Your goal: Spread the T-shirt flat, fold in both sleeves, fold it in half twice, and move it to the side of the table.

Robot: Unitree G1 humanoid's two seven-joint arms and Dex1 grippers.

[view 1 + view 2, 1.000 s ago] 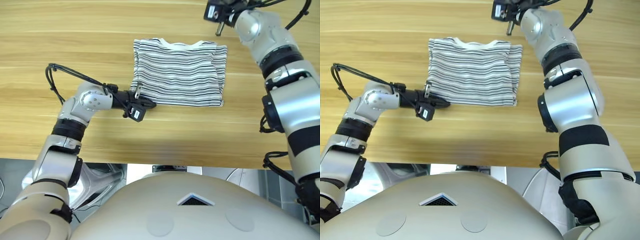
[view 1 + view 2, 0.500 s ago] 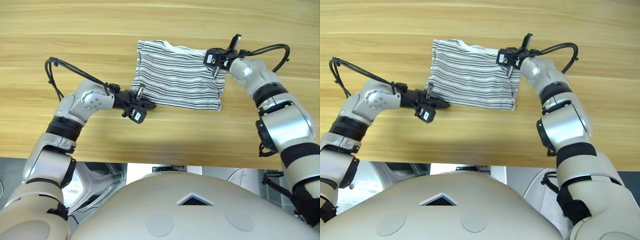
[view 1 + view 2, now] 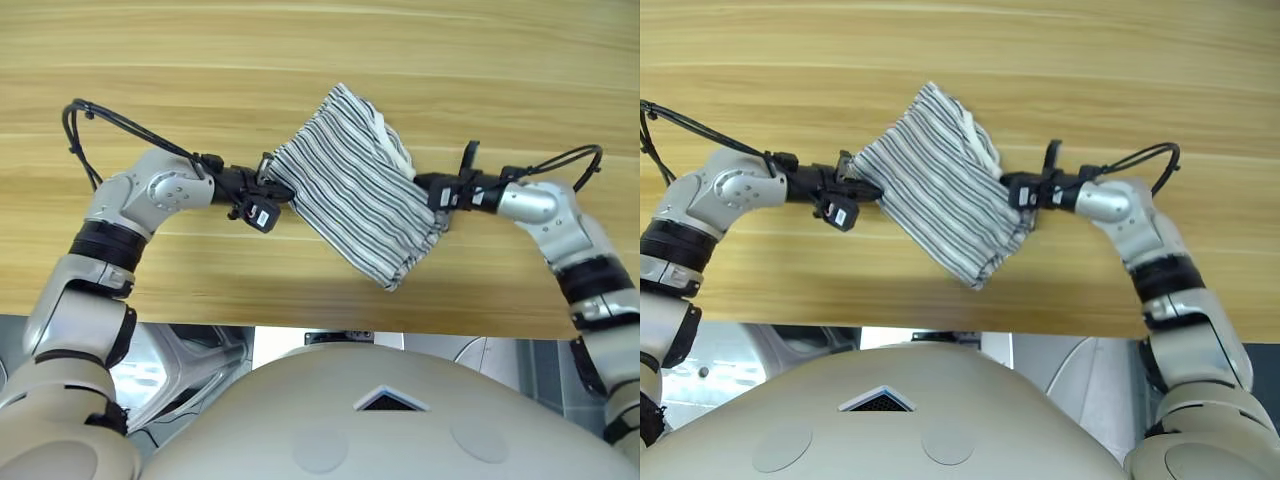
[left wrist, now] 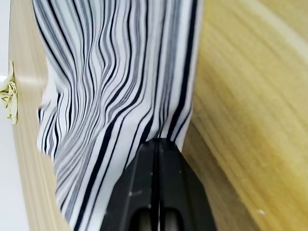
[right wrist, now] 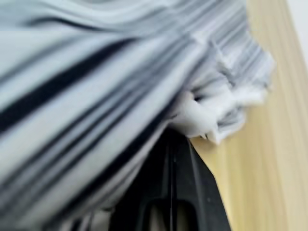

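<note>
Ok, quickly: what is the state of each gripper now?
Left gripper: shut on the T-shirt.
Right gripper: shut on the T-shirt.

Two silver-grey and black jointed robot arms.
The left arm (image 3: pixel 150 195) and the right arm (image 3: pixel 545 205) wear rounded silver-grey metal shells, broken by black bands at the joints. Thin black cables (image 3: pixel 140 131) loop beside each forearm. The small black left gripper (image 3: pixel 270 187) and right gripper (image 3: pixel 442 195) end in tapered matt black fingers (image 4: pixel 166 187).
</note>
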